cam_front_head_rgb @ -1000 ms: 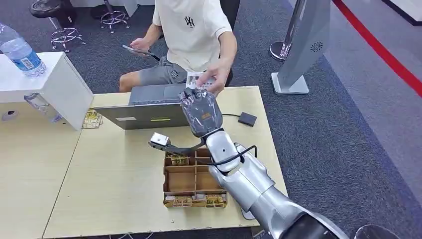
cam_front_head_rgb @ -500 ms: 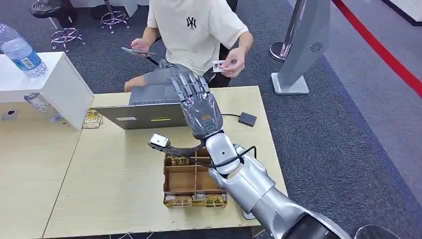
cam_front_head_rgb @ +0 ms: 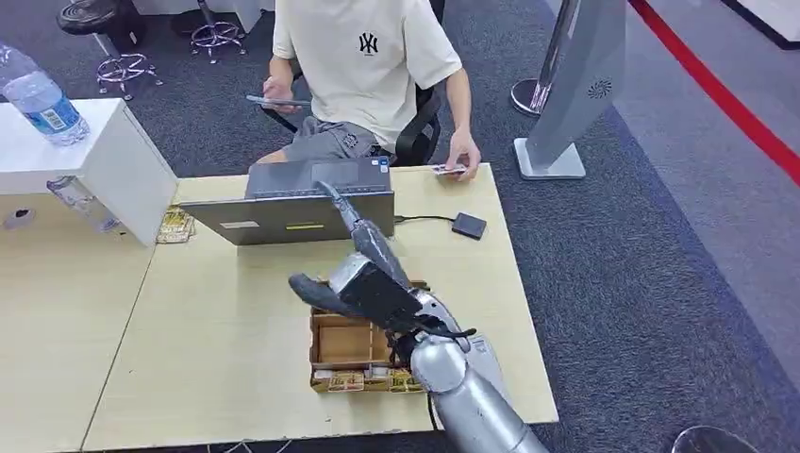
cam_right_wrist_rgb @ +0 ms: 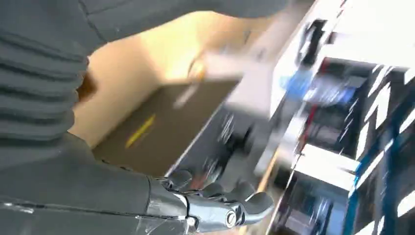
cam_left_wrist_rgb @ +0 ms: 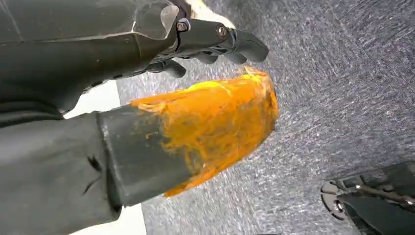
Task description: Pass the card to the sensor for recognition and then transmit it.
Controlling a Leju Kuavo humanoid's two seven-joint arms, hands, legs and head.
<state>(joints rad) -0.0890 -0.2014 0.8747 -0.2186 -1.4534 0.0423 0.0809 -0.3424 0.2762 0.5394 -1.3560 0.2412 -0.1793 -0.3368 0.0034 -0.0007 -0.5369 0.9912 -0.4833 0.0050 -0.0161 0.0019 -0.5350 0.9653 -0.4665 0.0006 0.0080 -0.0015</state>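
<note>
From the head view I saw my right hand (cam_front_head_rgb: pixel 363 283) above the divided box (cam_front_head_rgb: pixel 341 345), fingers spread, holding nothing. The person's hand (cam_front_head_rgb: pixel 463 157) pressed the card (cam_front_head_rgb: pixel 446 170) onto the worktop (cam_front_head_rgb: pixel 226 321) beside the laptop (cam_front_head_rgb: pixel 302 203). My left wrist view showed my left hand (cam_left_wrist_rgb: pixel 147 98) over carpet, fingers open and empty. The right wrist view was blurred, but its fingers (cam_right_wrist_rgb: pixel 215 205) looked loose.

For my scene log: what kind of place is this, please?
Probably an office or demo room: grey carpet, a wooden table with a laptop, a person seated on an office chair, and a stanchion post nearby.
</note>
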